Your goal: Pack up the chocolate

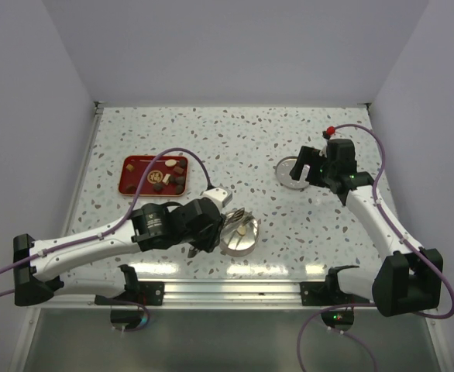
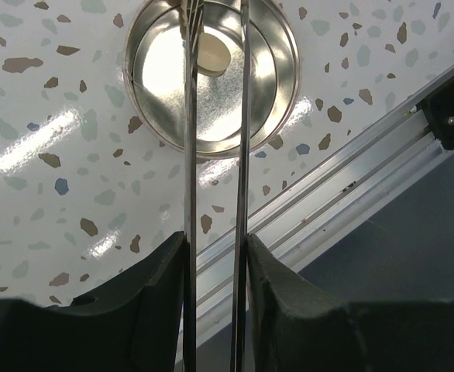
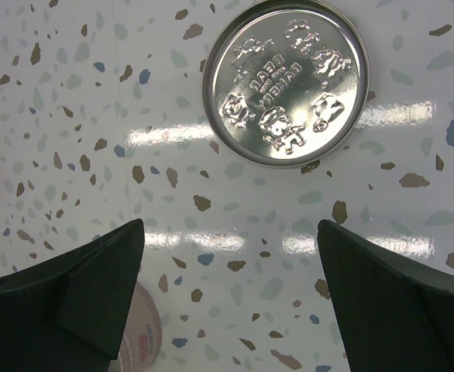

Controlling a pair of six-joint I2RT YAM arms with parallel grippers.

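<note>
Left wrist: left pincer (image 2: 215, 248) grasping tweezers (image 2: 243, 116) over tin (image 2: 165, 105); right pincer (image 3: 231, 225) spread wide above lid (image 3: 285, 81).

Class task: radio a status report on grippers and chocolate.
Left gripper clamps tweezers over tin. Right gripper open by lid. One chocolate in tin, others on tray.

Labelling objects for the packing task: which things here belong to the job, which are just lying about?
Job: chocolate pieces on red tray; cream piece in round tin; tweezers in left hand; tin lid below open right hand.
Lying about: table rail; pale round object partly hidden by right hand, unidentifiable.
</note>
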